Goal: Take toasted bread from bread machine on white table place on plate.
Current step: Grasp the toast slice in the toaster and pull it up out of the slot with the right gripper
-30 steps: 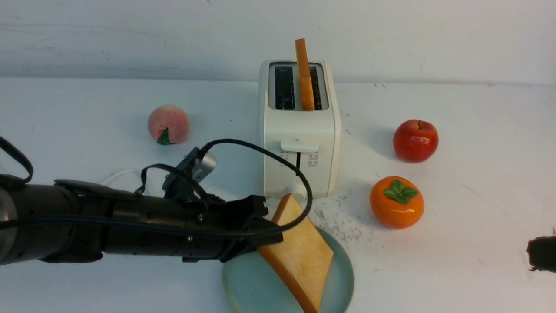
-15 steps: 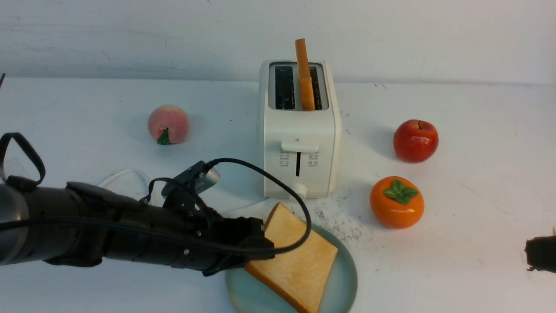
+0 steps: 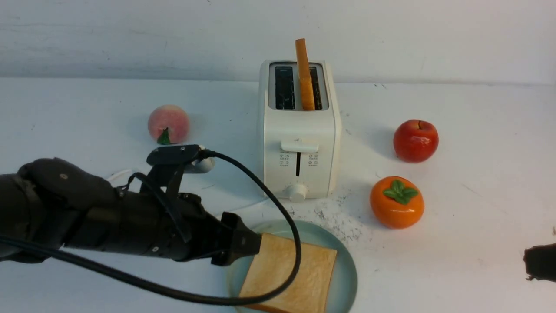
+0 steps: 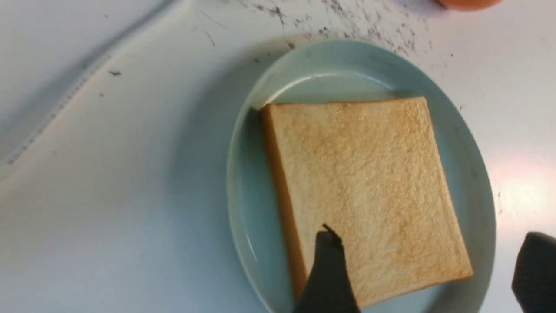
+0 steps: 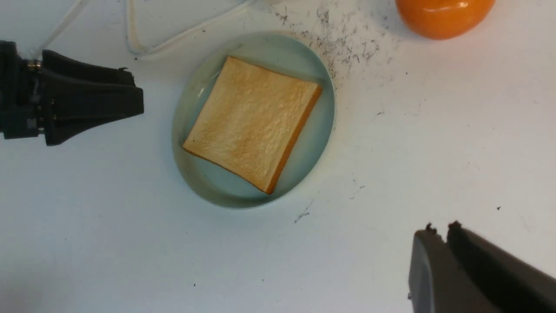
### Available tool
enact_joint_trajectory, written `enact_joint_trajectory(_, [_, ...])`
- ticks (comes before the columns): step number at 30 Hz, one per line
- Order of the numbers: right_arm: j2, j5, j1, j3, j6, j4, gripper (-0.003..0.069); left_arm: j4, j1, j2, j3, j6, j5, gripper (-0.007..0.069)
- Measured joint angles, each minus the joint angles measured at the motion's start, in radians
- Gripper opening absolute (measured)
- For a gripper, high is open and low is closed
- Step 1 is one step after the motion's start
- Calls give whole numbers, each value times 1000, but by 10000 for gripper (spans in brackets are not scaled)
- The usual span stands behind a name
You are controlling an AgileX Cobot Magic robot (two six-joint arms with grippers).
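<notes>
**A:** Starting from the front. Got one toast slice [image 3: 295, 271] lying flat on the pale blue-green plate [image 3: 323, 232], down at the near edge of the white surface [image 3: 478, 182], just in front of the toaster [image 3: 299, 143].

**B:** Spotting a second slice [image 3: 304, 74] as well, standing upright in the toaster's right-hand slot and poking well above the top.

**A:** Finding the left tool [image 3: 254, 245] low at the plate's left rim, tips right by the toast's edge. Can't tell contact from here.

**B:** Noting a peach [image 3: 168, 124] off left, a red apple [image 3: 415, 140] and a persimmon [image 3: 396, 201] off right, dark specks [image 3: 343, 221] between plate and persimmon. Catching only a dark sliver of the right tool [image 3: 541, 263] at the right border.

**A:** Over to the left wrist. Looking straight down on plate and slice. Seeing the fingers [image 4: 328, 269] spread wide, one over the toast's edge, the other out past the plate's rim. Released, then, gripping nothing.

**B:** Switching to the right wrist. Seeing the slice wholly inside the plate, with the left tool beside the rim. Finding the right tool's fingertips [image 5: 430, 261] pressed together, clenched on nothing, above bare surface well apart from the plate.
</notes>
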Motion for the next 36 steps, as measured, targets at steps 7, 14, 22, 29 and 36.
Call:
enact_joint_trajectory(7, [46,-60,0,-65,-30,0,50,277,0,-207,0,-281,-10,83])
enact_joint_trajectory(14, [251,-80,53,-250,-64,14,50,587,0,-420,2,-632,30,-14])
enact_joint_trajectory(22, [572,-180,256,-502,-23,-58,62,868,0,-595,3,-962,96,-14])
enact_joint_trajectory(29, [826,-297,331,-738,84,-171,192,1039,0,-713,3,-1154,161,-14])
enact_joint_trajectory(36, [1013,-396,371,-920,96,-222,414,1118,0,-738,3,-1190,248,-14])
